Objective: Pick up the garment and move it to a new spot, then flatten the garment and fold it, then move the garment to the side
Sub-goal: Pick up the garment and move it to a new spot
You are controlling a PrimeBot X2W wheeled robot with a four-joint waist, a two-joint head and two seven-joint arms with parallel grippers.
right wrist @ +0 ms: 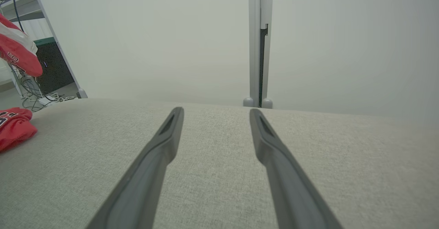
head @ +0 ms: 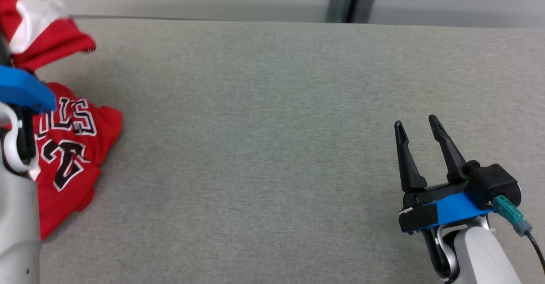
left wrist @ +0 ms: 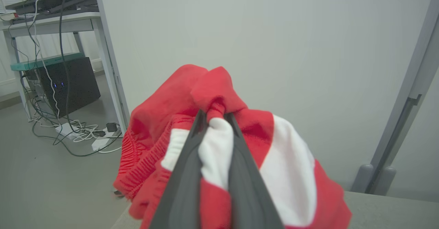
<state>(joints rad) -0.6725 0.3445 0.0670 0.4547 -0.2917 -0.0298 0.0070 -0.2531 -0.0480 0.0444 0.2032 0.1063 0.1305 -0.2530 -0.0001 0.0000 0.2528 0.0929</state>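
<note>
Left gripper (left wrist: 215,117) pinches the red garment (left wrist: 161,102) by a bunched fold; right gripper (head: 418,124) stands open; that slim hold may slip.

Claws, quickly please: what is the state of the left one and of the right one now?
Left claw: closed on a red-and-white garment.
Right claw: open, holding nothing.

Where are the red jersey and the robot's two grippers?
red jersey (head: 64,164), head view, on its printed number.
left gripper (left wrist: 215,115), left wrist view, between fingertips pinching a red-and-white garment.
right gripper (head: 416,122), head view, between its open fingertips.
</note>
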